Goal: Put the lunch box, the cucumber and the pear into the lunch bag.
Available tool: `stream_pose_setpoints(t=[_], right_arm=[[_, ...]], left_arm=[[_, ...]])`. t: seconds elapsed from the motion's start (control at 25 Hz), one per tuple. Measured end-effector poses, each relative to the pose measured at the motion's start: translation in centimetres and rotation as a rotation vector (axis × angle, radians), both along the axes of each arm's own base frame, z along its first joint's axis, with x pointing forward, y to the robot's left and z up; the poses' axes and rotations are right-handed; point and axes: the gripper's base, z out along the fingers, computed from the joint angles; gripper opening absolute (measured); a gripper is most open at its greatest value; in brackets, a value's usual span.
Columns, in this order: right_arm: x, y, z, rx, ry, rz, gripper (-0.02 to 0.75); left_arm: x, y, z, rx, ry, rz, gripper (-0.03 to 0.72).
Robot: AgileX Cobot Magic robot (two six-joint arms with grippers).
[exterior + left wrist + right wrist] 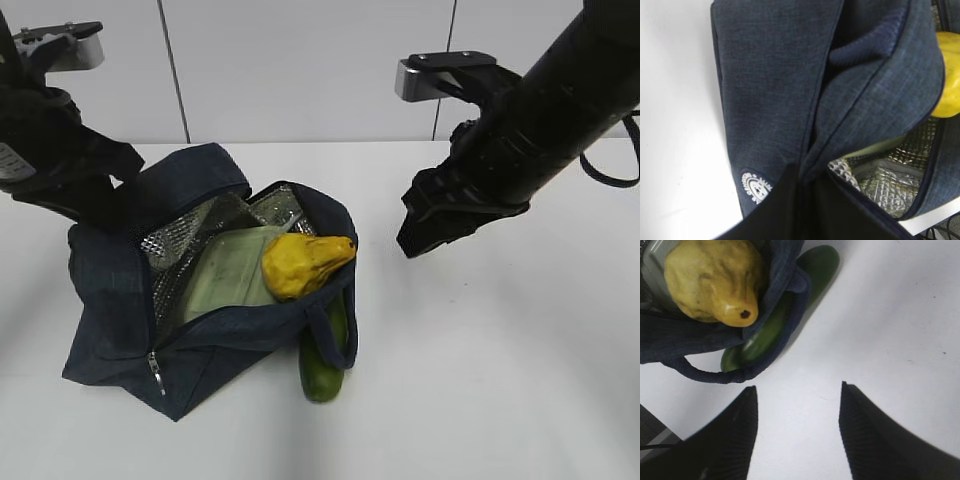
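- R gripper (797, 432): fingers (730, 440) spread wide, nothing btwn them, only bare white table (890, 330) underneath.
- Pear (712, 280) top left, yellow, bumpy, dark spot at narrow end; sits in bag (690, 337) opening, over the navy edge.
- Box (652, 255): pale sliver behind pear, mostly hidden.
- Cucumber (765, 335) outside bag, on table, lying diagonal, partly under bag edge.
- Handle (705, 374) loops round cucumber's near end.
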Motion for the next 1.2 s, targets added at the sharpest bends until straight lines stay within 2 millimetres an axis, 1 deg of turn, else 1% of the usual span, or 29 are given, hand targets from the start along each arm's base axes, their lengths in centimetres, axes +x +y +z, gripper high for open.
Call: stream_pose_setpoints(t=[0.08, 0.16, 0.28, 0.48, 0.72, 0.96, 1.04, 1.2], right_arm=[[0.1, 0.2, -0.3, 0.017, 0.017, -0.005, 0.414], [0.3, 0.5, -0.9, 0.029, 0.042, -0.004, 0.404], [0.7, 1.3, -2.4, 0.024, 0.072, 0.014, 0.392], [1.3, 2.1, -3.4, 0.035, 0.051, 0.003, 0.391], [1.9, 2.2, -4.3, 0.033, 0.049, -0.01, 0.391], [1.3, 2.2, -5.0, 0.013, 0.149, 0.012, 0.391], [1.2, 2.2, -5.1, 0.009, 0.159, -0.005, 0.391], [1.4, 1.5, -5.3, -0.053, 0.169, -0.08, 0.391]], left_arm=[[0.0, 0.0, 0.0, 0.001, 0.003, 0.0, 0.001], [0.0, 0.0, 0.0, 0.001, 0.004, 0.0, 0.001], [0.0, 0.0, 0.0, 0.001, 0.006, 0.004, 0.001], [-0.1, 0.0, 0.0, 0.003, 0.007, 0.004, 0.001], [0.0, 0.1, 0.0, 0.006, 0.006, 0.003, 0.001], [0.0, 0.4, -0.1, 0.04, 0.001, 0.029, 0.001], [0.1, 0.7, -0.1, 0.068, 0.001, 0.043, 0.001], [0.2, 1.5, -0.2, 0.093, 0.013, 0.073, 0.001]])
